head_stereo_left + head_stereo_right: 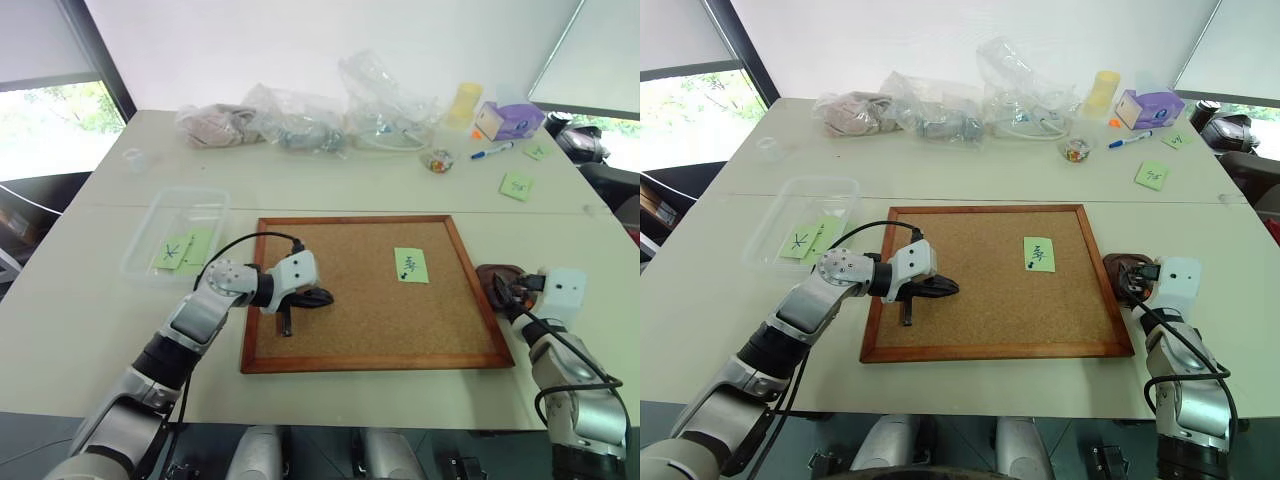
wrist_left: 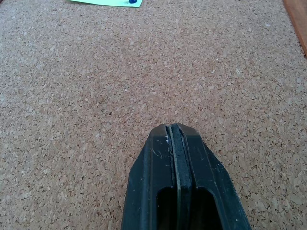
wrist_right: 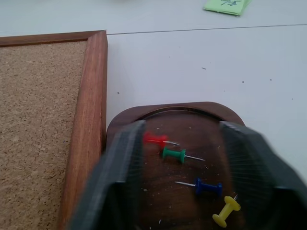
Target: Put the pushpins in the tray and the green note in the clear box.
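The green note [image 1: 410,265] lies on the corkboard [image 1: 350,330], held there by a blue pushpin [image 2: 133,1] at its lower edge. My left gripper [image 1: 322,297] is shut and empty, low over the cork to the left of the note. The dark brown tray [image 3: 172,108] sits just off the board's right edge. In it lie red [image 3: 154,139], green [image 3: 173,154], blue [image 3: 207,187] and yellow [image 3: 225,211] pushpins. My right gripper [image 3: 182,128] hangs open over the tray, one finger on each side of the pins. The clear box [image 1: 150,235] stands left of the board with green notes inside.
Soft plastic bags [image 1: 300,120], a yellow cup [image 1: 465,100], a purple box [image 1: 510,120], a marker [image 1: 492,151] and a small round cup [image 1: 438,160] line the table's far side. Loose green notes [image 1: 517,185] lie at the back right.
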Controlling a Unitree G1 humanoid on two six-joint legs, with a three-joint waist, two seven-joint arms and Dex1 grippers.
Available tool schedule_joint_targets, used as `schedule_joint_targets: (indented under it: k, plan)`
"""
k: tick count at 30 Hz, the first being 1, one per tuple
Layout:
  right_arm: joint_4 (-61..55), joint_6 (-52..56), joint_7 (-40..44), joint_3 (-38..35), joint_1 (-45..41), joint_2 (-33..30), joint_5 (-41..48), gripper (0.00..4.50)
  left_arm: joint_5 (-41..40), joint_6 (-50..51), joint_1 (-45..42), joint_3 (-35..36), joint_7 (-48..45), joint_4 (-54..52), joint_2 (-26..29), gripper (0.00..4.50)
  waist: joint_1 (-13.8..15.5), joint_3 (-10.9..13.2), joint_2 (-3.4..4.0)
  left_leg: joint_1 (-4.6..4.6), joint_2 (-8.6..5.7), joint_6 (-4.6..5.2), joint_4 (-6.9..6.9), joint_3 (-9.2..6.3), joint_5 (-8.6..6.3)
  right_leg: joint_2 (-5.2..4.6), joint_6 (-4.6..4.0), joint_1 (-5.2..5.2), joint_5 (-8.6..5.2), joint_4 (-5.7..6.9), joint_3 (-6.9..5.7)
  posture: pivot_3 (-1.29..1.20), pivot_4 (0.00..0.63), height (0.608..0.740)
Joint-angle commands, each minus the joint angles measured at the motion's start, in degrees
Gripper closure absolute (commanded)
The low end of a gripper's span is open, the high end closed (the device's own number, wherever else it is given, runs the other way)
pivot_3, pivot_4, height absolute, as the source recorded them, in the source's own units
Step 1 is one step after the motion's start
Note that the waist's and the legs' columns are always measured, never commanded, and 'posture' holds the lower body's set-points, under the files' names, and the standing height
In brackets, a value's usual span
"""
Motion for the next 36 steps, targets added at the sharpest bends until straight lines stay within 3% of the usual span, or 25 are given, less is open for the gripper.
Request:
schedule_joint_targets:
  k: [1, 10, 14, 21, 36]
  plan:
    - [-0.9, -0.6, -0.6, -0.9, 0.0, -0.2, -0.7, 0.06, 1.9, 0.4, 0.5, -1.4, 0.7, 1.6, -0.1, 4.5, 0.0, 0.0, 0.0, 0.0, 0.0, 0.0, 0.0, 0.0, 0.0, 0.0, -0.01, 0.0, 0.0, 0.0, 0.0, 0.0, 0.15, 0.737]
    - [-4.6, -6.5, -0.8, -1.8, 0.4, 0.5, -1.3, 0.06, 1.9, 0.1, 0.3, -1.4, 0.5, 1.9, -0.2, 4.5, 0.0, 0.0, 0.03, 0.0, 0.0, 0.0, 0.0, 0.0, 0.0, 0.0, 0.01, 0.01, 0.01, 0.0, 0.0, 0.0, 0.15, 0.737]
    - [-9.7, -8.9, 4.3, 4.1, -0.5, -1.2, -1.8, 0.06, 1.9, 0.3, 0.1, -1.4, 0.4, 1.9, -0.2, 4.5, -0.1, -0.1, 0.09, 0.02, 0.0, 0.0, 0.0, 0.0, 0.0, 0.01, 0.09, 0.02, 0.05, 0.0, 0.0, 0.0, 0.15, 0.737]
    - [-9.4, -2.5, 11.5, 16.3, -3.6, 0.7, 0.8, 0.06, 2.1, 0.1, -0.6, -1.3, 0.5, 2.6, -0.6, 4.5, 0.2, -0.1, 0.08, 0.46, 0.02, 0.08, -0.02, -0.05, -0.05, 0.0, -0.07, 0.52, -0.05, -0.15, -0.05, 0.0, 0.15, 0.737]
    - [-6.8, 1.6, 14.4, 19.4, -2.9, 3.3, 2.4, 0.06, 2.3, 0.3, 0.3, -1.0, 1.1, 2.0, -0.5, 4.5, 0.0, -0.1, 0.08, 0.6, 0.01, 0.15, -0.03, -0.03, -0.1, -0.09, -0.09, 0.68, -0.06, -0.23, -0.04, 0.0, 0.15, 0.737]
